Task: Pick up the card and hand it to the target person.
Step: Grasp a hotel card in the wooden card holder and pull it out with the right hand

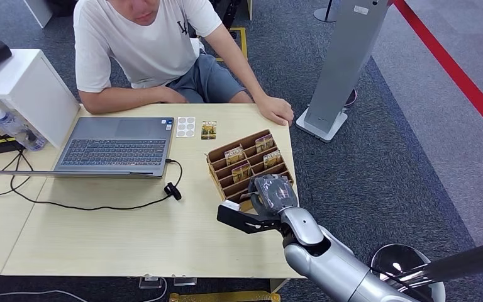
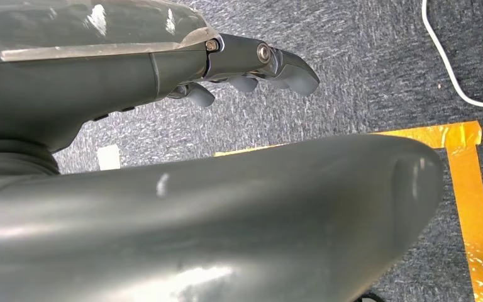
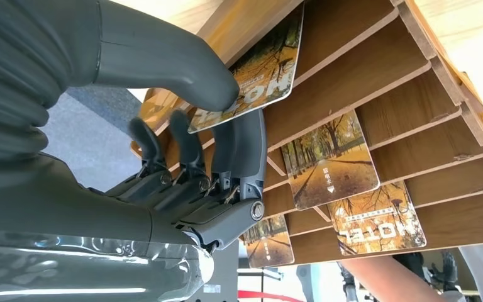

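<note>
Silver forearm of the right arm enters from the near edge of the tabletop and ends at the right robot hand, which sits at the near end of the wooden card rack. In the right wrist view the right robot hand pinches one card: the thumb presses on the card's printed face and the darker fingers lie behind it, with the card's far end still in a rack slot. Further cards stand in the slots beyond the robot hand. One more card lies flat on the tabletop beyond the rack, with a white sticker sheet just beside it. An open laptop sits left of the rack, and a black cable runs from it across the light wood surface. A person in a white shirt sits at the far side of the rack, one hand resting on the tabletop corner. A white cabinet stands left of the laptop. A grey stand rises right of the rack on grey carpet, with a red barrier belt stretched above it. The left robot hand hangs over carpet, fingers open, holding nothing.
</note>
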{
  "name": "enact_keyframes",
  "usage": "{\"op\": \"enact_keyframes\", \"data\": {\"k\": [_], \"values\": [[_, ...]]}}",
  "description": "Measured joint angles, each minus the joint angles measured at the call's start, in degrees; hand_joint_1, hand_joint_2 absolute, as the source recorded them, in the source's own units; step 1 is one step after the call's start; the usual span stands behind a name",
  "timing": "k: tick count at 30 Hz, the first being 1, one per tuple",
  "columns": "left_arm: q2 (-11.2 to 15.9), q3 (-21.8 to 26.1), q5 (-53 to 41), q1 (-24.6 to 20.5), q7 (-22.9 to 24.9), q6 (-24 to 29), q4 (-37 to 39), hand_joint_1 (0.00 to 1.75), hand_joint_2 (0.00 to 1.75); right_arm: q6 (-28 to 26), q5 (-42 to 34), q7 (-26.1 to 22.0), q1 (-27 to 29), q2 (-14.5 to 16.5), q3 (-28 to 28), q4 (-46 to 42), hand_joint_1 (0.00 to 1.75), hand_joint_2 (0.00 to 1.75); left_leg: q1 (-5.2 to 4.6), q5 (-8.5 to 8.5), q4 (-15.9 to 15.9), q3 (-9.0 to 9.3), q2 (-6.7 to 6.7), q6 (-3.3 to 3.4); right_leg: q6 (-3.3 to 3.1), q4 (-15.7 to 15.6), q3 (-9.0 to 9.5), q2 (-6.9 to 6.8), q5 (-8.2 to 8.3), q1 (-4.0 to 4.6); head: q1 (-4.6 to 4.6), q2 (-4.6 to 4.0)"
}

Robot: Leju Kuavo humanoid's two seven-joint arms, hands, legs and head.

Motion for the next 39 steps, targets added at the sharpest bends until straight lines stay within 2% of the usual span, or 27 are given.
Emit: {"op": "enact_keyframes", "data": {"k": [28,32,39], "values": [[0.0,-0.07,0.01,0.04,0.02,-0.13,0.0,0.0,0.0,0.87,-1.11,1.05,-0.36,-0.32,0.33,-1.78,1.5,1.75,0.0,0.0,0.0,0.0,0.0,0.0,0.0,0.0,-0.01,0.0,0.0,0.0,0.01,0.0],[0.01,-0.07,0.34,0.1,0.01,-0.02,0.0,0.0,0.0,1.49,-1.06,3.35,-0.83,-1.46,0.06,-5.51,1.5,1.75,0.0,0.0,0.01,0.0,0.01,0.0,0.0,-0.01,-0.01,0.01,0.0,0.0,0.0,0.0],[0.04,-0.04,1.09,0.37,0.0,0.07,0.0,0.0,0.0,1.72,0.6,5.9,-2.65,-4.58,-2.14,-18.32,1.5,1.75,0.0,0.0,0.03,0.03,0.03,0.0,0.0,-0.01,-0.01,0.02,0.01,0.0,0.03,0.0]]}}
